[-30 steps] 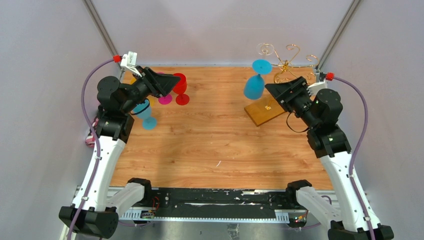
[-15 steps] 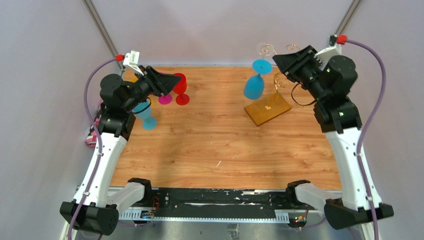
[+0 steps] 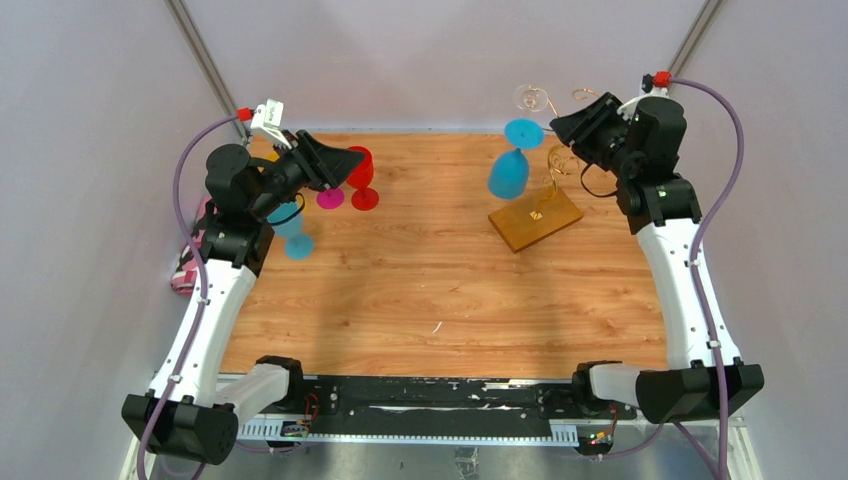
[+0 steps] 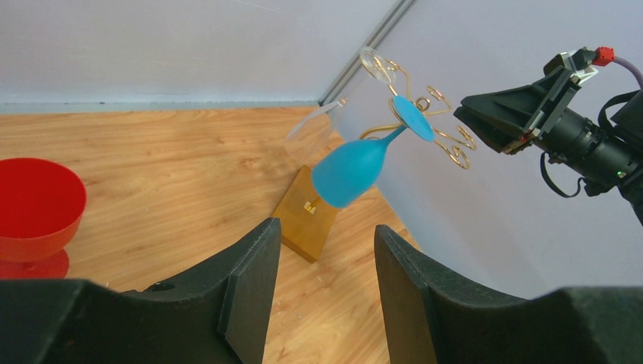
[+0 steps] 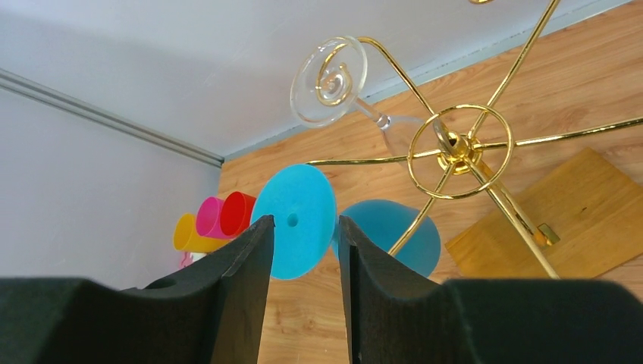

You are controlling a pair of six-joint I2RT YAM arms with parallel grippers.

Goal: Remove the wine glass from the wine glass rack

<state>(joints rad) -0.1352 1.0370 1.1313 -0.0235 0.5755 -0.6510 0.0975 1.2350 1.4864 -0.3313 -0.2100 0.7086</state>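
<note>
The wine glass rack [image 3: 556, 160] stands at the back right on its amber wooden base [image 3: 536, 217]. A blue wine glass [image 3: 508, 172] hangs upside down from one gold arm. A clear wine glass [image 3: 530, 97] hangs beside it. My right gripper [image 3: 558, 124] is open and empty, raised level with the rack's top, just right of the blue glass's foot. In the right wrist view the blue foot [image 5: 296, 220] shows beyond the open gripper [image 5: 303, 221], with the gold hub [image 5: 459, 144] to the right. My left gripper [image 3: 352, 162] is open and empty at the back left.
A red glass [image 3: 361, 178], a magenta one [image 3: 330, 197], a yellow one [image 3: 265, 158] and a second blue glass [image 3: 295, 232] stand by the left arm. In the left wrist view [image 4: 326, 231] the rack [image 4: 447, 144] and right gripper [image 4: 508, 117] show. Walls close both sides.
My right arm has moved farther back at about the same height, then edged nearer the rack. The left arm has barely moved.
</note>
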